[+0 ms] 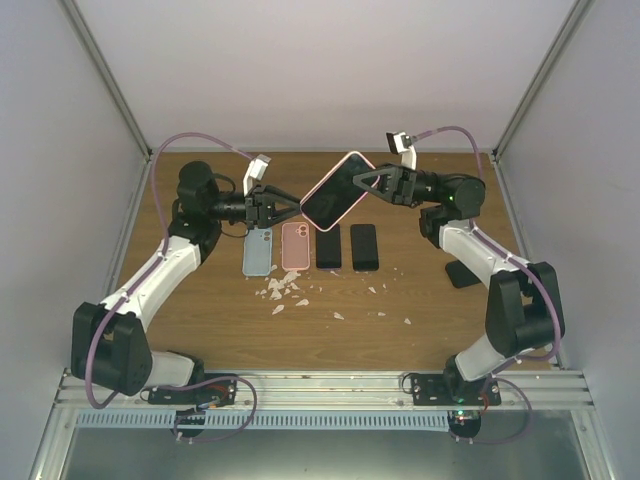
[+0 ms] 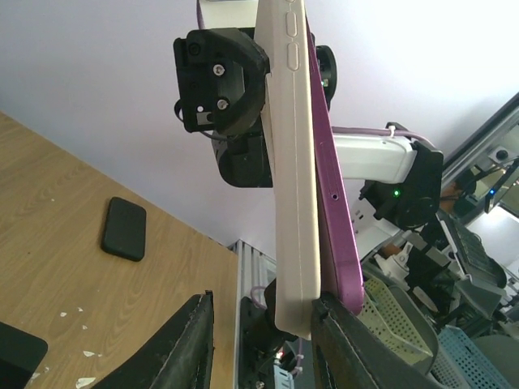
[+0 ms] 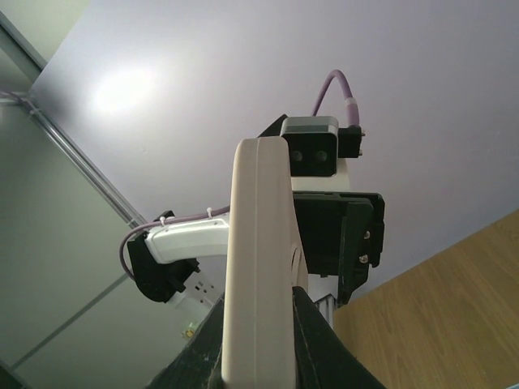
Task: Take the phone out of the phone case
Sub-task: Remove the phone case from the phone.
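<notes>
The phone in its case (image 1: 338, 190) is held tilted in the air above the middle of the table, dark screen up and pale pink rim around it. My right gripper (image 1: 377, 184) is shut on its right end; in the right wrist view the cream case edge (image 3: 258, 267) stands between the fingers of my right gripper (image 3: 258, 348). My left gripper (image 1: 287, 208) is open at its lower left corner. In the left wrist view the cream case (image 2: 292, 186) has a purple slab (image 2: 339, 219) against its right side. The case's near end sits inside my left gripper (image 2: 268, 348) against the right finger (image 2: 365, 348).
On the table lie a pale blue case (image 1: 259, 250), a pink case (image 1: 295, 246) and two black phones (image 1: 329, 246) (image 1: 364, 246). White scraps (image 1: 285, 290) are scattered in front of them. A third black phone (image 1: 461, 272) is at the right. One black phone also shows in the left wrist view (image 2: 124, 228).
</notes>
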